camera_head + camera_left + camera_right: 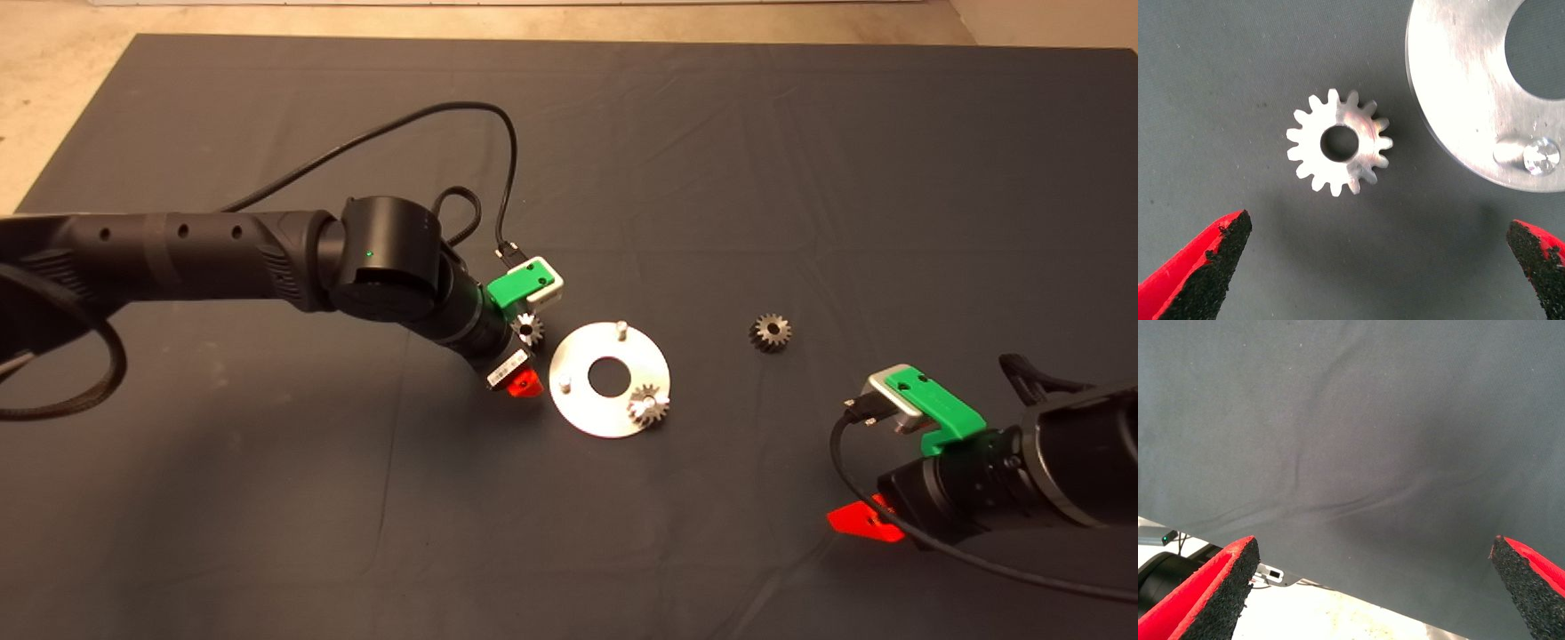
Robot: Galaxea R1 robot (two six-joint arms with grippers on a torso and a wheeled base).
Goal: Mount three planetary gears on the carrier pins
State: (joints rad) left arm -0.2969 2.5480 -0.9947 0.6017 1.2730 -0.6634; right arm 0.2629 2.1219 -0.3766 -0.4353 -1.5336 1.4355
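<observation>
The left pincer [524,357] hung spread wide and empty over a loose planetary gear [1338,142], which lay flat on the mat [711,133] just beside the silver disc [587,404], on the side nearer the left arm. Another gear [648,406] sat on a pin; a third [770,332] lay nearer the right pincer [867,523], parked agape by the surface's near edge.

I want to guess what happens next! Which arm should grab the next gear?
Probably the left. The left gripper hangs over a loose gear beside the disc, jaws open on either side of it. The right gripper waits at the mat's edge, nearer to the other loose gear.
</observation>
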